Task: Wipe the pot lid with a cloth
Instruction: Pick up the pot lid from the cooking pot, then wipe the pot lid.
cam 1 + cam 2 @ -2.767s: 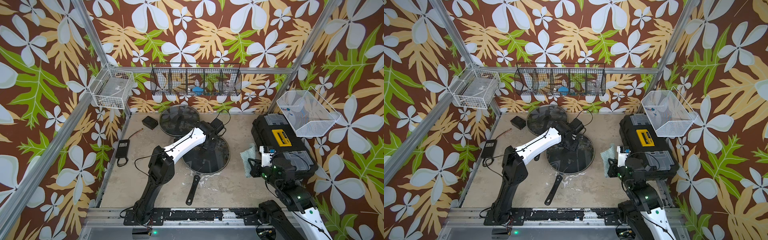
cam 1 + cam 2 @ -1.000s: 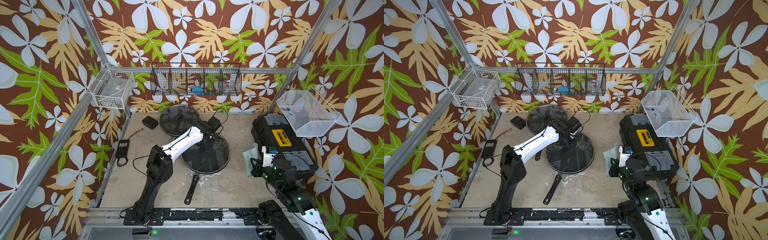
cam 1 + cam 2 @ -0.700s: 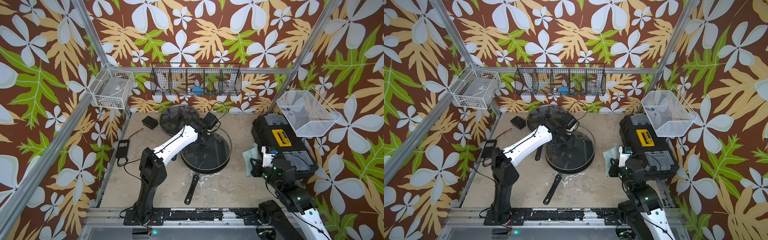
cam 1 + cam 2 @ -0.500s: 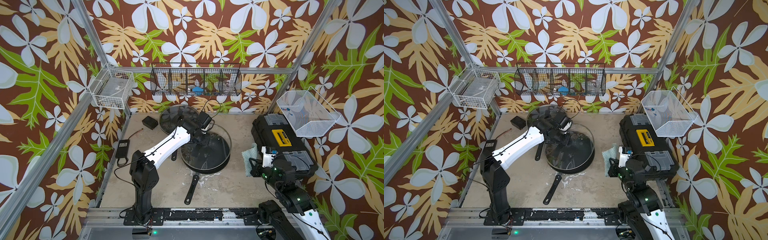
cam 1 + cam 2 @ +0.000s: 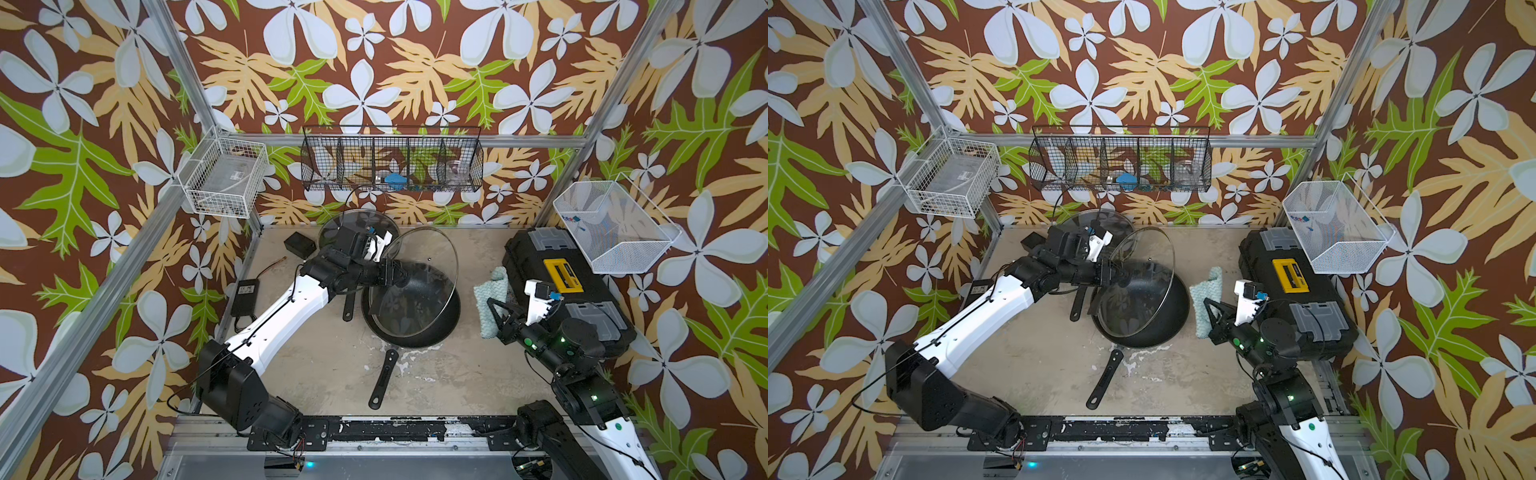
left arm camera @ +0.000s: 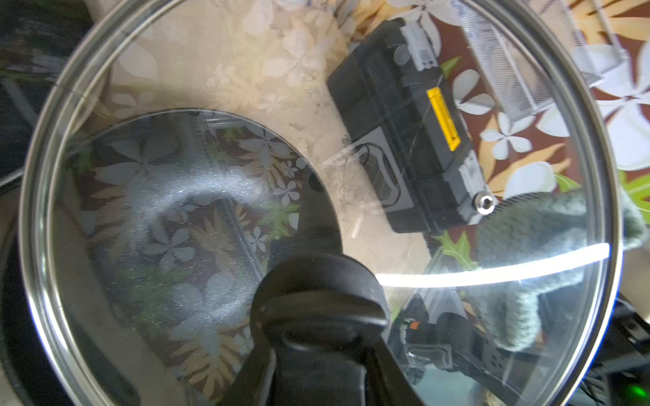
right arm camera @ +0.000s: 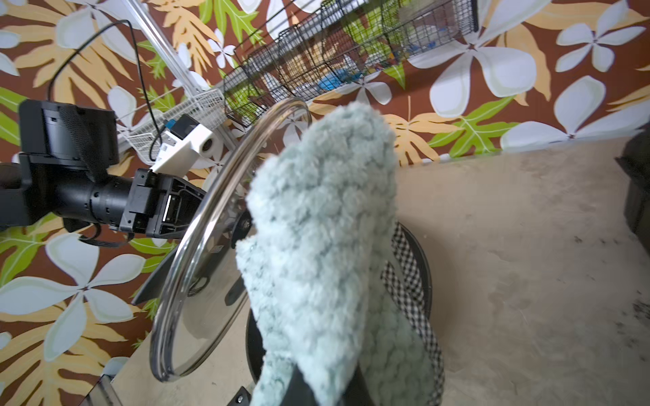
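Tilted pot lid (image 5: 419, 286), handle (image 6: 316, 295) between left fingers (image 6: 260, 372); cloth (image 7: 323, 228) between right fingers (image 7: 297, 392).

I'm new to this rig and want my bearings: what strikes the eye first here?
The pot lid stands tilted over the black pan mid-table, its handle clamped in the left gripper. To its right, the right gripper holds up the fluffy mint cloth, clear of the glass.

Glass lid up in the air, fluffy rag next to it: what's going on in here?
Two robot arms are set to wipe a lid. The left hand holds the pot lid by its black handle, tilted on edge over a black pan. The right hand grips the cloth upright beside the lid; in both top views a gap separates them, so wiping has not begun.
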Controlling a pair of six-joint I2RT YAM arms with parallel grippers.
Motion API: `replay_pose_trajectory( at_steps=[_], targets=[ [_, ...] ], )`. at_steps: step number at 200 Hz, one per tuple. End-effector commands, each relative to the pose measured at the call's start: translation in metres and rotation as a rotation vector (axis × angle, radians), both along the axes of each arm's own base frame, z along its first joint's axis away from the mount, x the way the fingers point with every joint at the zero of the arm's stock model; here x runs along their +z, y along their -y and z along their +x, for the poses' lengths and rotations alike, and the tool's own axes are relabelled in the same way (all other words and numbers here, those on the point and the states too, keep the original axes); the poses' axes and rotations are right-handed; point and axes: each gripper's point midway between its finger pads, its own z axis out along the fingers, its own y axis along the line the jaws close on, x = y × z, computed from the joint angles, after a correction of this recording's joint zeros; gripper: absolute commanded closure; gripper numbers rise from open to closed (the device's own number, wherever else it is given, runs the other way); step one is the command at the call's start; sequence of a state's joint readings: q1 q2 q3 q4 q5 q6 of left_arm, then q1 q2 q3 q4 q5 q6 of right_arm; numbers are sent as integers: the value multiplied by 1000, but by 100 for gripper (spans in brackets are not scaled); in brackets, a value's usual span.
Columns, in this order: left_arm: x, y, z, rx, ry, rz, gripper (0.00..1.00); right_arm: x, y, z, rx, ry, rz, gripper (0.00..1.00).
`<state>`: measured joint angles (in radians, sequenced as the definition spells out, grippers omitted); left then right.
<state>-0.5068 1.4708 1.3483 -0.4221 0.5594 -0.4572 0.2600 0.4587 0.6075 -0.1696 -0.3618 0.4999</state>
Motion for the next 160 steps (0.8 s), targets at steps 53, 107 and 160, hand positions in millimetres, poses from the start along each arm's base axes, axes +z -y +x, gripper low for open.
replay_pose_trajectory(
  at_steps=[53, 107, 160],
  targets=[
    [74, 2, -27, -224, 85, -424, 100, 67, -35, -19, 254, 276, 168, 100],
    [92, 1, -40, -266, 72, -569, 100, 88, -44, -23, 327, 352, 230, 100],
    [107, -1, -46, -313, 1, -765, 100, 108, -76, -30, 414, 405, 287, 100]
  ],
)
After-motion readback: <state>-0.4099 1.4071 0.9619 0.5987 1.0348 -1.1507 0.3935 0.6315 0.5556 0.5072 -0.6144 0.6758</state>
